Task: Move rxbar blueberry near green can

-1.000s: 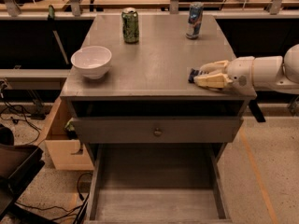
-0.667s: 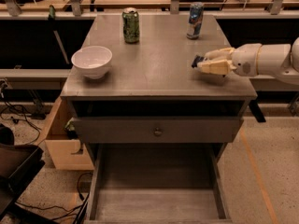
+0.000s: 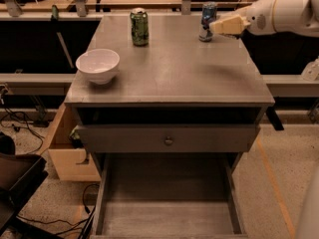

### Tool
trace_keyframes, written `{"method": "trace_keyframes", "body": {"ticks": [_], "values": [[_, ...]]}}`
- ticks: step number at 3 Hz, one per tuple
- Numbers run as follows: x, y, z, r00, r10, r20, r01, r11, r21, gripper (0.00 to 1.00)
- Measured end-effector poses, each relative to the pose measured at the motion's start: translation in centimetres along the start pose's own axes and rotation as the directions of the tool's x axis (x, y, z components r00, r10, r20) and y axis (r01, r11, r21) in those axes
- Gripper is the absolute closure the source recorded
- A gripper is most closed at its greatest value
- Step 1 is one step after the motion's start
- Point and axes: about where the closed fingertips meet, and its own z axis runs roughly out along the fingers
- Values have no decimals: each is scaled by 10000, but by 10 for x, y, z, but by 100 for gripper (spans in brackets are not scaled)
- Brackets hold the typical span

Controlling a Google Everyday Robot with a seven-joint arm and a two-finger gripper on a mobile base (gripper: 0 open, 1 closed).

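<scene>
The dark navy-wrapped rxbar blueberry lies nowhere on the grey desk [image 3: 169, 78]; presumably it is hidden in the cream end effector [image 3: 225, 25], whose grip I cannot tell. Hanging just beside the slim blue-and-silver can [image 3: 207, 21], it could topple that on sweeping toward the green mottled can [image 3: 139, 27]. Earlier it sat lower, at the desk's right edge.

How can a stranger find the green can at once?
Look at the grey table. Two cans stand near its far edge; the green can is the left one, nearer the white bowl. Unlike the slimmer blue can, it is green with pale marks and stands away from the gripper, which hovers beside the blue can.
</scene>
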Motion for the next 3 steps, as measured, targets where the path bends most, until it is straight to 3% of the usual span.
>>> {"method": "trace_keyframes", "body": {"ticks": [1, 2, 3], "values": [[-22, -25, 41, 9982, 604, -70, -602, 9978, 292, 100], [-47, -36, 34, 9988, 427, 255, -442, 9972, 611, 100], [-47, -36, 34, 9988, 423, 255, -438, 9972, 598, 100]]}}
